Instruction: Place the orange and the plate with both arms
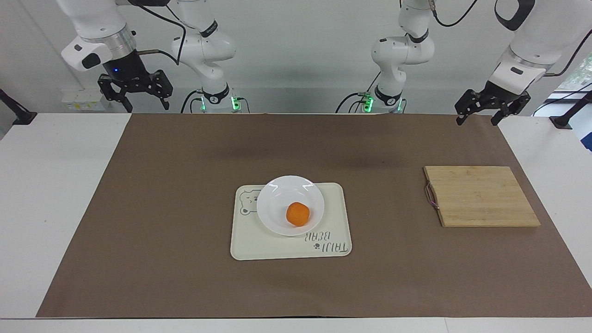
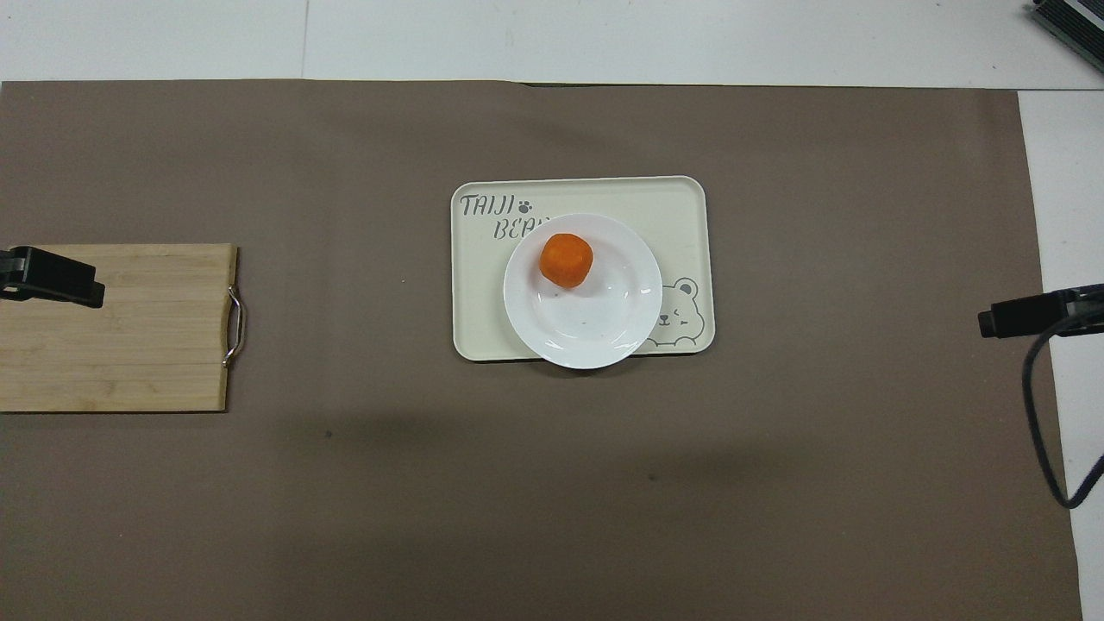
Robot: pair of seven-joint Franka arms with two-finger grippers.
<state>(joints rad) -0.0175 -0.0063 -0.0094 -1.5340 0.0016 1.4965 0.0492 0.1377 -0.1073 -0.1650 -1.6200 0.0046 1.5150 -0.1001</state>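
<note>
The orange (image 1: 298,214) sits in the plate (image 1: 277,203), off-centre, toward the edge farther from the robots, and the plate rests on the cream bear tray (image 1: 273,247) mid-table, overhanging the tray's edge nearest the robots a bit. Both arms are up and away: right gripper (image 1: 134,91) hangs w/ its fingers spread and empty above the mat's corner at the right arm's end; left gripper (image 1: 491,106) likewise spread and empty, above the mat's corner at its own end, w/ a bamboo cutting board (image 1: 481,196) lying on that side of the mat. Nothing is being held. Handling-wise, I'd guess the orange is light, firm-ish but round, so it'll roll if nudged; best pinched across its middle from straight above. The plate looks glossy, stiff, prob. ceramic, so slippery and breakable; the only real purchase is the raised rim, and the overhanging bit looks the easiest spot to get a finger under.
</note>
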